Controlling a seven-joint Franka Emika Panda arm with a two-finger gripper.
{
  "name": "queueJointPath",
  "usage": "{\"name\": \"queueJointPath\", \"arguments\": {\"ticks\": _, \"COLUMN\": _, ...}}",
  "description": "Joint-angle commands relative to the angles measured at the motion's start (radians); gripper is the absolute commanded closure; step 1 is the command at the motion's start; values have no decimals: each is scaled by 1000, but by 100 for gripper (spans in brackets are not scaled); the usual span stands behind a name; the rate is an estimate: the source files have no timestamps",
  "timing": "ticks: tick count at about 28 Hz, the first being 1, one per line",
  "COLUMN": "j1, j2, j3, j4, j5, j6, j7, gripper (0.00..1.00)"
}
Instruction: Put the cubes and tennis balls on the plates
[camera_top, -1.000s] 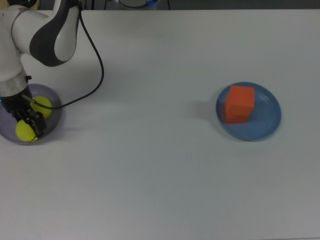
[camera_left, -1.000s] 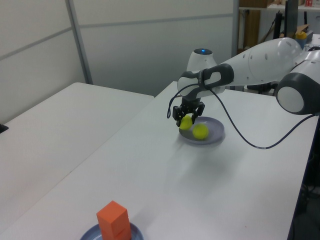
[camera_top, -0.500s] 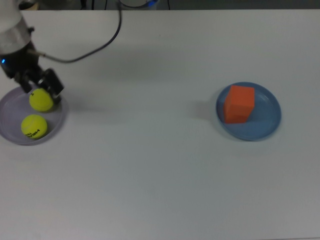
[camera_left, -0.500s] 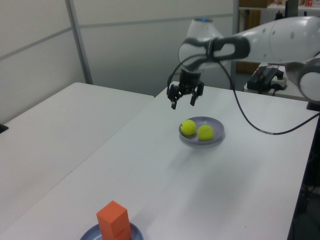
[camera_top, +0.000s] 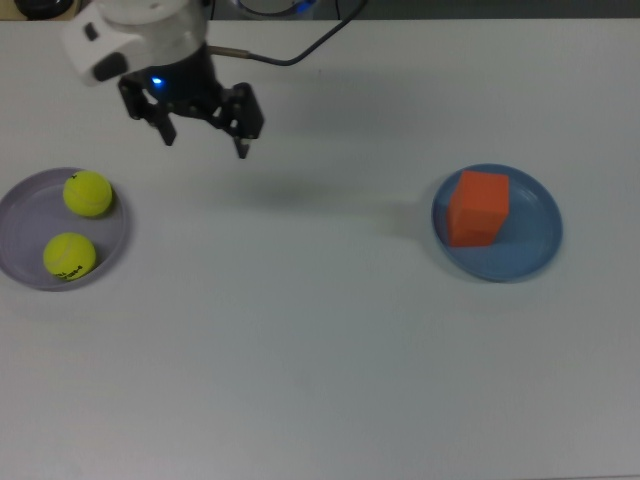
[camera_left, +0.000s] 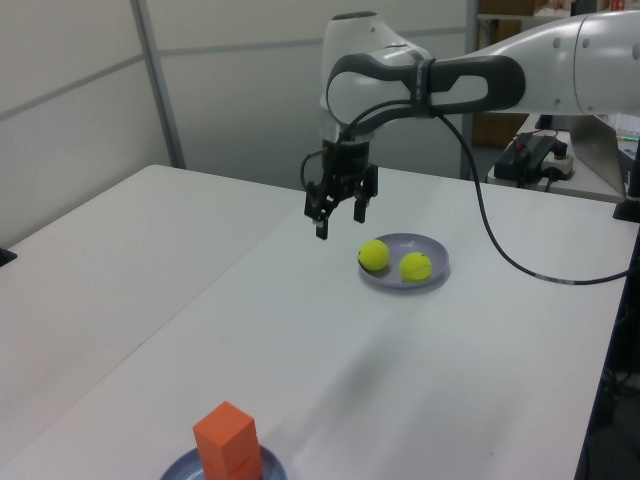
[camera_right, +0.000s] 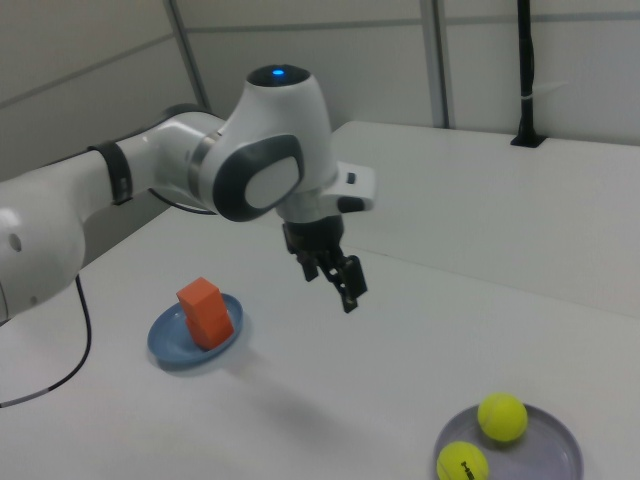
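The empty claw (camera_top: 205, 128) hangs spread above the bench (camera_top: 330, 330); both tennis balls (camera_top: 87, 194) sit sorted on the lavender plate (camera_top: 15, 265).

White Panda arm (camera_left: 520, 60) with rounded glossy shells and dark grey joint bands, a blue indicator light (glowing above the jaws), a black cable (camera_left: 500, 250) trailing from the wrist, and a black two-finger gripper (camera_top: 203, 143).
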Motion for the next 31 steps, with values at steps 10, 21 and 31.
{"name": "queueJointPath", "arguments": {"ticks": 10, "j1": -5, "j2": -90, "j3": 62, "j4": -76, "j5": -52, "j6": -29, "j7": 41, "gripper": 0}}
{"name": "queueJointPath", "arguments": {"ticks": 21, "j1": -5, "j2": -102, "j3": 62, "j4": -76, "j5": -54, "j6": -29, "j7": 39, "gripper": 0}}
{"name": "queueJointPath", "arguments": {"ticks": 31, "j1": -5, "j2": -103, "j3": 64, "j4": -76, "j5": -54, "j6": -29, "j7": 39, "gripper": 0}}
